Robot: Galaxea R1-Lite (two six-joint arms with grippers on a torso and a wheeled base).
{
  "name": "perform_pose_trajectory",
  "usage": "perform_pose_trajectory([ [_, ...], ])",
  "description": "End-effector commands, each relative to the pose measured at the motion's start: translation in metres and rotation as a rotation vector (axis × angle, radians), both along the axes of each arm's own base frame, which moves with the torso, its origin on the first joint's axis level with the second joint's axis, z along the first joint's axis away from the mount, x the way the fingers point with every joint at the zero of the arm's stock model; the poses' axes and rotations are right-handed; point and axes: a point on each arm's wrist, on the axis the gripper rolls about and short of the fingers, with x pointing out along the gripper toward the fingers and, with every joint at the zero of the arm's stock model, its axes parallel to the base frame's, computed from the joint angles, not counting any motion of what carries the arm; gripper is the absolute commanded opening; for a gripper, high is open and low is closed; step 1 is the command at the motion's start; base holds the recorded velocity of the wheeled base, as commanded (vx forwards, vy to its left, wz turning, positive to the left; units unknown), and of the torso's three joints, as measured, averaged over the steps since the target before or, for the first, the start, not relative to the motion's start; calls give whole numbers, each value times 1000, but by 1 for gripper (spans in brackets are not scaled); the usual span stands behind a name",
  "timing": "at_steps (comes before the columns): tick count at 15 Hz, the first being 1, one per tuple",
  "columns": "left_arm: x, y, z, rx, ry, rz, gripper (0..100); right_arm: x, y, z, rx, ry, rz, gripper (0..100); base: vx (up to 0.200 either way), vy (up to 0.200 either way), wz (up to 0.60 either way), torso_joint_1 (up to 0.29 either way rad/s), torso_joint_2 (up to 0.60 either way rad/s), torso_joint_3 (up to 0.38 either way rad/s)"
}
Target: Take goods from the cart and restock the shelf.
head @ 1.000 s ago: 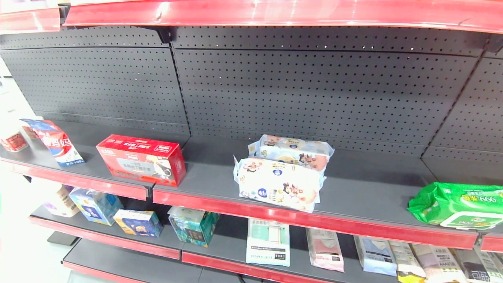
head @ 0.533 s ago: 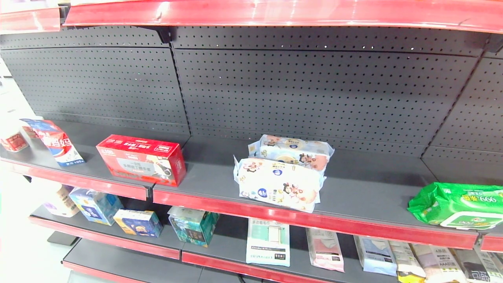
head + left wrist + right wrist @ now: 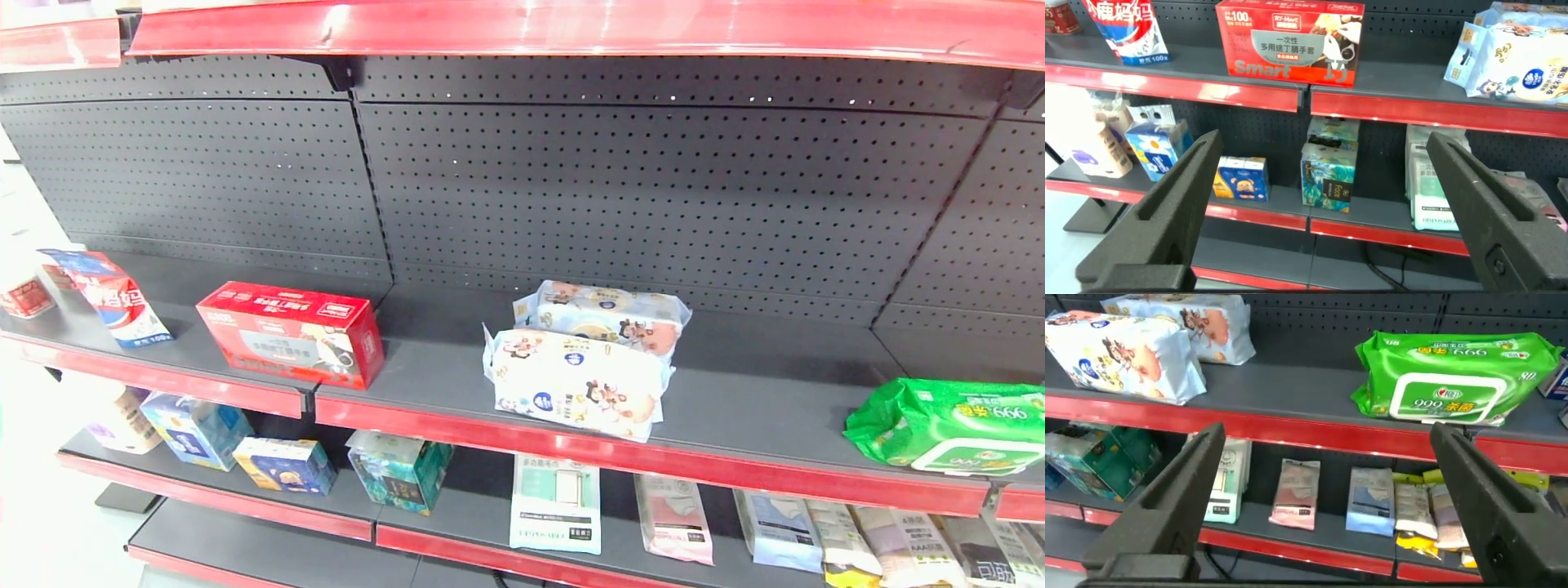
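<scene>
The middle shelf [image 3: 735,469] has a red front rim and a dark deck. On it sit a red box [image 3: 290,331], two cartoon-print soft packs [image 3: 575,380] one behind the other, and a green wipes pack [image 3: 947,412] at the right. My left gripper [image 3: 1323,204] is open with nothing in it, held in front of the shelf below the red box [image 3: 1290,41]. My right gripper [image 3: 1327,506] is open too and holds nothing. It faces the shelf below the green wipes pack [image 3: 1454,376] and the cartoon-print packs [image 3: 1123,347].
A blue and red pouch [image 3: 110,298] stands at the shelf's far left. The lower shelf carries small boxes [image 3: 400,469] and flat packets [image 3: 555,502]. Bare deck lies between the red box and the cartoon packs, and between those and the green pack. Black pegboard [image 3: 653,188] backs the shelf.
The whole head picture has shifted slightly to the left, so the camera moved. The goods on the shelf have kept their places.
</scene>
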Motion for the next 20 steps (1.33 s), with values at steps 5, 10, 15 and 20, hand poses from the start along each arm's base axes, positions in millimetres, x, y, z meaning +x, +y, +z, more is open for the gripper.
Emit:
perform_pose_trajectory([
  [5,0,0,0,-1,0,0,100,0,0,0,1,-1,-1,100,0,0,-360,6,1,0],
  [10,1,0,0,3,11,-3,100,0,0,0,4,1,-1,100,0,0,0,0,0,0],
  [15,30,-2,113,-162,119,-86,100,0,0,0,2,1,1,100,0,0,0,0,0,0],
  [20,172,-8,116,-105,449,2,100,0,0,0,2,1,1,100,0,0,0,0,0,0],
])
